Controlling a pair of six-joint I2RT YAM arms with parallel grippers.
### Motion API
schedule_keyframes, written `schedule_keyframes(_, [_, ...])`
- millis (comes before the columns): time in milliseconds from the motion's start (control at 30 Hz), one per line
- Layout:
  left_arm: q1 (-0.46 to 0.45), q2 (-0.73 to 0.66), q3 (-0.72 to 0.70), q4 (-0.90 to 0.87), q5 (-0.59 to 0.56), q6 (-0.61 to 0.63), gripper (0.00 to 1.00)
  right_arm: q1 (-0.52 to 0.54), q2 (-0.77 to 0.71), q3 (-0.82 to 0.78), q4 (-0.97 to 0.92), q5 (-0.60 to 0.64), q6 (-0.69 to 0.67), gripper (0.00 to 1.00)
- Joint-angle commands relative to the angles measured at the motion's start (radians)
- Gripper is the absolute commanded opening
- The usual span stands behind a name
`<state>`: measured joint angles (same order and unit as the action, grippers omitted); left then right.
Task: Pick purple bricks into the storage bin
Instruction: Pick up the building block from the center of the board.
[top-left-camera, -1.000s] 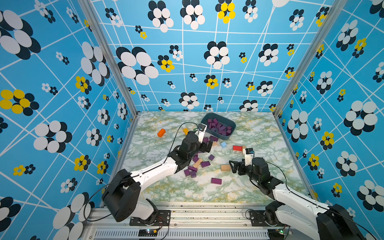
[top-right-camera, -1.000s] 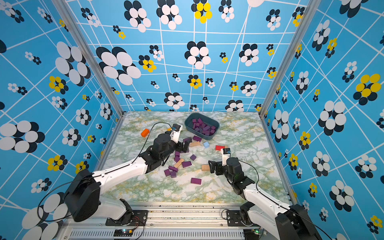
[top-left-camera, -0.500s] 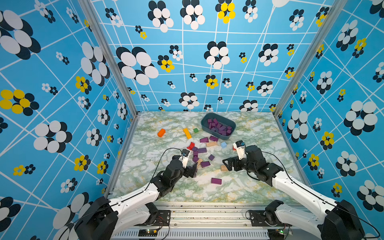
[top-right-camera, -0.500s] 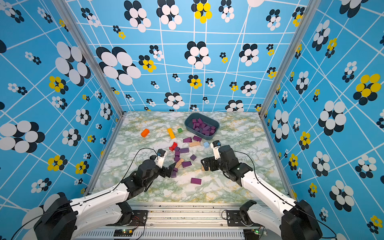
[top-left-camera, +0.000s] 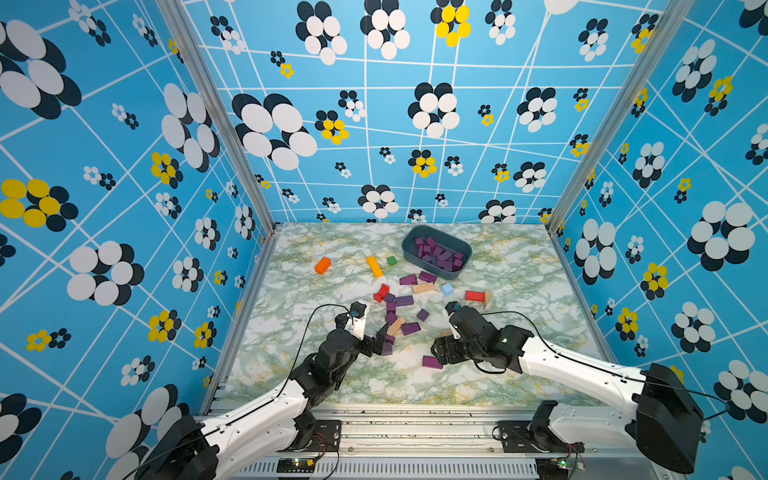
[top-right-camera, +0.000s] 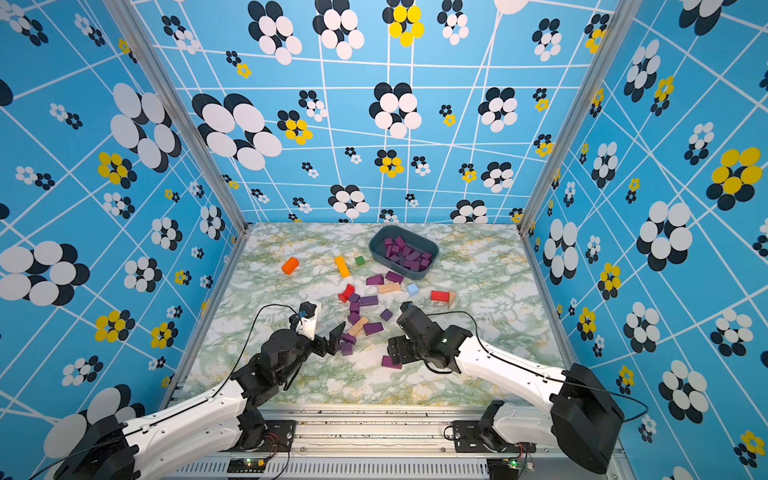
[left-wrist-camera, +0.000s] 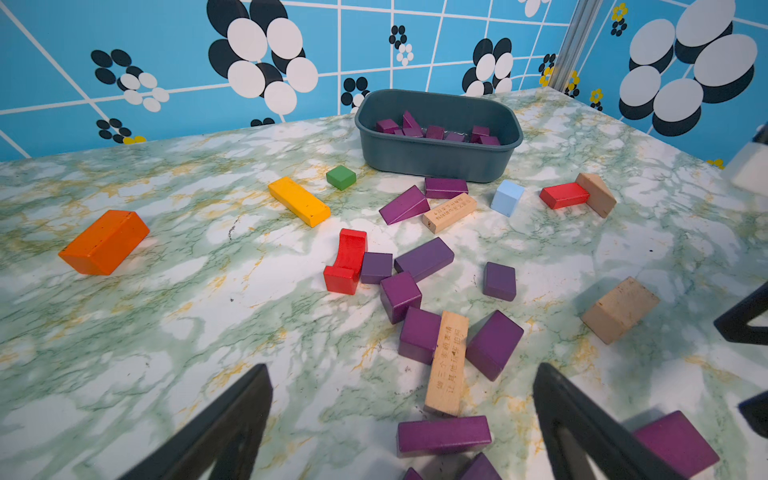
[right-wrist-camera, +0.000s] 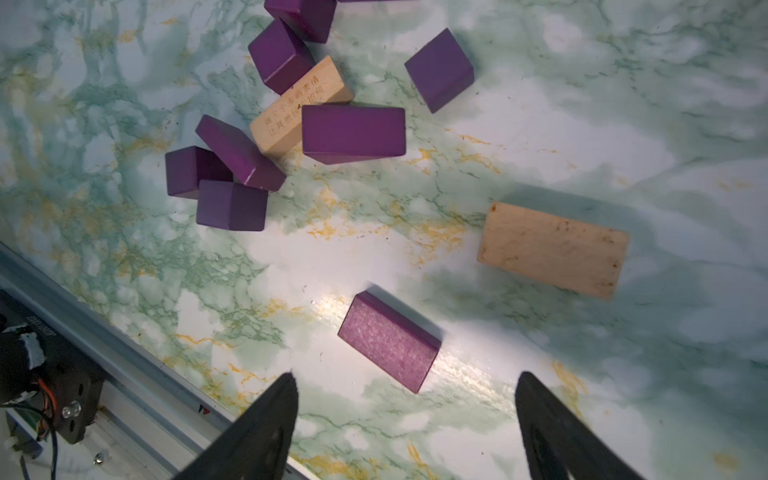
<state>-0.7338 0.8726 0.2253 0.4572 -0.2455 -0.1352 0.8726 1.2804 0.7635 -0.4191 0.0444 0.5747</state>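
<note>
You are holding the right gripper (right-wrist-camera: 407, 376) spread and empty by the lone purple brick (right-wrist-camera: 390, 340), so be centring its jaws across the narrower width.

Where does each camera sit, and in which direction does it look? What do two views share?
Top views: both high above the robot's side, looking down over the marble table to the storage bin; both arms, left gripper and right gripper show.
Left wrist: low on the left arm, facing the bin across scattered purple bricks; its open fingers show.
Right wrist: on the right arm, looking steeply down at one purple brick; its open fingers show.
Shared: both wrist views show a printed tan block.
</note>
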Motion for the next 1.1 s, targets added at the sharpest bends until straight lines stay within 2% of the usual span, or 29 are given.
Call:
schedule_keyframes(0, [-0.007,-0.009,-0.034,0.084,0.027,0.008,1.0,0.019,0.058,0.049,-0.049,0.048,0.067,0.84])
schedule_keyframes(167, [-0.007,-0.007,-0.05,0.131,0.074,0.019,0.99,0.025,0.137,0.052,0.02,0.009,0.113,0.79])
schedule_keyframes(267, [-0.007,-0.004,-0.048,0.125,0.042,0.007,1.0,0.034,0.176,0.062,0.02,0.021,0.14,0.76])
schedule_keyframes(500, [-0.007,0.016,-0.047,0.125,0.017,-0.002,0.99,0.058,0.248,0.087,0.038,0.007,0.16,0.75])
schedule_keyframes(1067, [-0.006,0.052,-0.038,0.129,0.012,-0.01,0.99,0.101,0.304,0.074,0.035,0.002,0.209,0.74])
